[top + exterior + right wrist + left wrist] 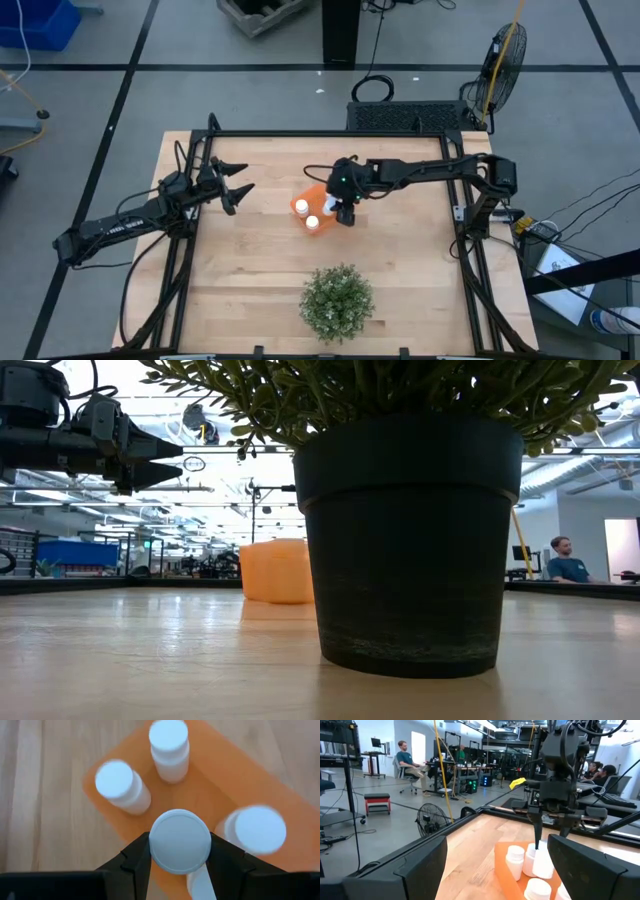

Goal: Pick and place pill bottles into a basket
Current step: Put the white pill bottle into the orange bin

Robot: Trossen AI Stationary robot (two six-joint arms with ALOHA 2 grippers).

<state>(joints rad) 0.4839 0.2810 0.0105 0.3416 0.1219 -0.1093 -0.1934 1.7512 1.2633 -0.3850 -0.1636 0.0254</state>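
The orange basket (318, 204) lies on the wooden table's middle; it also shows in the low view (277, 570). Four white pill bottles stand in it, seen in the right wrist view (170, 745), (121, 785), (255, 831). My right gripper (345, 212) points down over the basket's right part, shut on another pill bottle (180, 840). My left gripper (238, 190) is open and empty, above the table to the left of the basket. My right gripper pinches the pill bottle by its white cap (155, 851), one finger on each side. The fingers (538, 827) come from above, pointing down. The bottle (541, 862) is upright inside the basket; whether its bottom rests on the basket floor I cannot tell.
A round green plant (337, 300) in a dark pot (410, 540) stands near the table's front edge, ahead of the basket. Bare wood lies left and right of the basket. People sit in the room beyond the table.
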